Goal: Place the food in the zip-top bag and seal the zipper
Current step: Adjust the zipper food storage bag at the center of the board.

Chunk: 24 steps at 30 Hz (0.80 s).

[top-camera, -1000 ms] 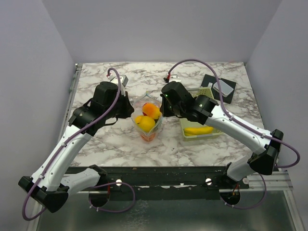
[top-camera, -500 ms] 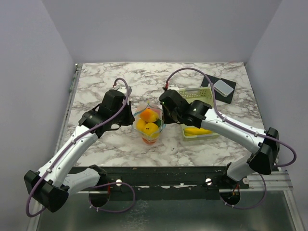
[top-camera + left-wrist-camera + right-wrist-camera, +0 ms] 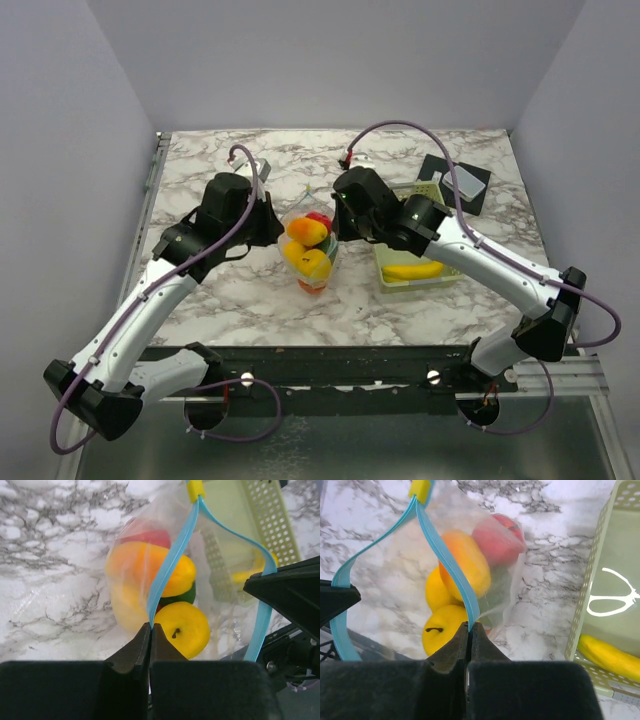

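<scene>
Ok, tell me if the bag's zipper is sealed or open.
Open. At the yellow slider the zipper splits into two strips that spread apart; the left gripper pinches one, the right gripper the other.

No text, labels, brands or numbers readable from my cameras: not on the bag (image 3: pixel 308 252), basket (image 3: pixel 600 555) at 3 o'clock, or table (image 3: pixel 220 300).
</scene>
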Each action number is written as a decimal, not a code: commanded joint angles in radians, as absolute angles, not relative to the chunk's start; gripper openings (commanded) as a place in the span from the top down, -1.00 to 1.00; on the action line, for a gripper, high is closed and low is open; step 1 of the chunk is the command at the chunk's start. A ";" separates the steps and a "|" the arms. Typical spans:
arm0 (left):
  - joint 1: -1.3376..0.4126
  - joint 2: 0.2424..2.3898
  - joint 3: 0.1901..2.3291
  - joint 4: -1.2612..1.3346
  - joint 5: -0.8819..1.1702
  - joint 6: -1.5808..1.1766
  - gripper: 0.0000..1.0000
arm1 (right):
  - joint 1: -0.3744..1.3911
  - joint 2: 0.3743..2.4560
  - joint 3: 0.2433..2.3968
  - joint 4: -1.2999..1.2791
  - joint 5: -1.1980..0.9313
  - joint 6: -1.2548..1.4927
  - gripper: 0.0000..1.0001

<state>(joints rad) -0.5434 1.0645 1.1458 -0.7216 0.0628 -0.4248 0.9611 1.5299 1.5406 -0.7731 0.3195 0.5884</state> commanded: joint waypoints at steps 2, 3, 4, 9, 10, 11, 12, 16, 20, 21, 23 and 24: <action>-0.542 1.020 1.256 -0.730 0.039 -0.420 1.00 | 0.966 1.502 1.624 -0.811 0.368 0.551 0.99; -0.542 1.019 1.263 -0.735 0.035 -0.420 1.00 | 0.966 1.508 1.628 -0.813 0.368 0.552 0.99; -0.541 1.018 1.265 -0.737 0.034 -0.420 1.00 | 0.966 1.512 1.628 -0.809 0.369 0.552 0.99; -0.541 1.018 1.230 -0.736 0.019 -0.421 1.00 | 0.966 1.538 1.600 -0.781 0.365 0.560 0.99; -0.541 1.017 1.219 -0.733 0.018 -0.423 1.00 | 0.966 1.544 1.595 -0.780 0.366 0.563 0.99; -0.541 1.015 1.208 -0.727 0.018 -0.424 1.00 | 0.966 1.550 1.593 -0.779 0.365 0.567 0.99; -0.541 1.014 1.197 -0.722 0.018 -0.426 1.00 | 0.966 1.555 1.590 -0.778 0.362 0.571 0.99; -0.541 1.012 1.166 -0.709 0.022 -0.432 1.00 | 0.966 1.566 1.586 -0.775 0.355 0.578 0.95; -0.541 1.010 1.157 -0.704 0.027 -0.431 1.00 | 0.966 1.567 1.597 -0.790 0.359 0.578 0.75; -0.541 1.011 1.158 -0.704 0.027 -0.431 1.00 | 0.966 1.566 1.601 -0.795 0.363 0.578 0.63; -0.542 1.012 1.159 -0.703 0.028 -0.431 1.00 | 0.966 1.557 1.606 -0.805 0.371 0.580 0.37; -0.542 1.012 1.160 -0.703 0.028 -0.429 1.00 | 0.966 1.550 1.606 -0.810 0.376 0.580 0.25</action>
